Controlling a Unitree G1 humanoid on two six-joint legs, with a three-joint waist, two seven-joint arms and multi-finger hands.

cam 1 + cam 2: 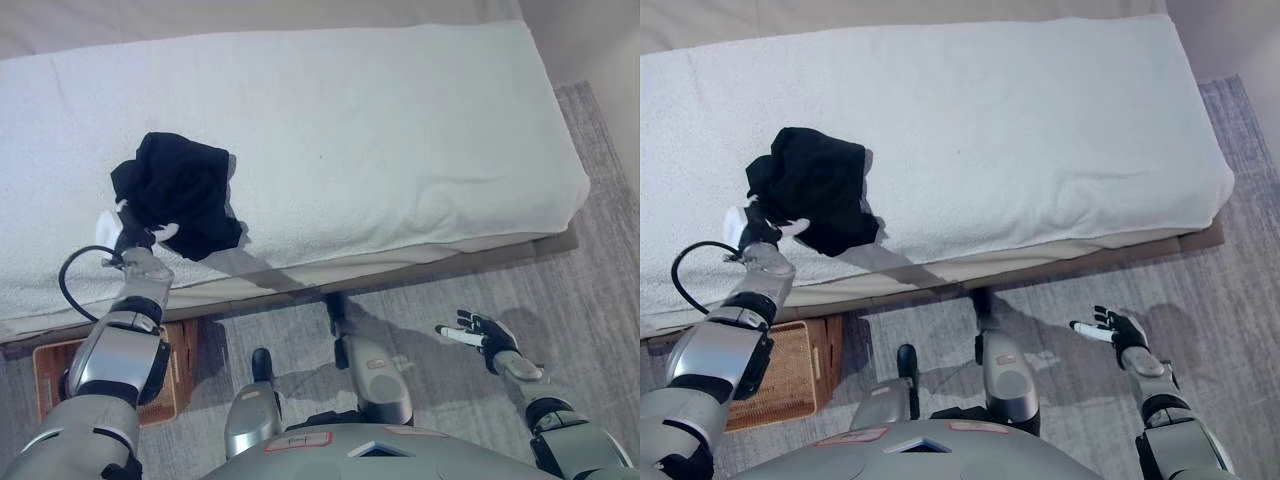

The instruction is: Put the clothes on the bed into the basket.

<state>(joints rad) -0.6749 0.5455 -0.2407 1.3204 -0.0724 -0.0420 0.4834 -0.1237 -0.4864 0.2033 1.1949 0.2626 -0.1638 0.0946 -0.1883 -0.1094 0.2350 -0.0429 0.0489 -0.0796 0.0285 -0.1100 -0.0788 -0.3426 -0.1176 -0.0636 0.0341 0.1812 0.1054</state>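
White toweling covers one bed [380, 130] that fills the upper view, with grey carpet [600, 270] below. One black garment [180, 190] lies bunched near the bed's front left edge, with the open left hand [135, 232] at its edge. One wicker basket [785, 370] sits on the floor beneath. The right hand [485, 335] hovers over the carpet, fingers spread, empty.

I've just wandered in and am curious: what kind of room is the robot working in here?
Most likely a bedroom. A long bed with a white cover fills the view, a grey carpet lies beside it, and a wicker basket stands on the floor. The left hand reaches for black clothing.
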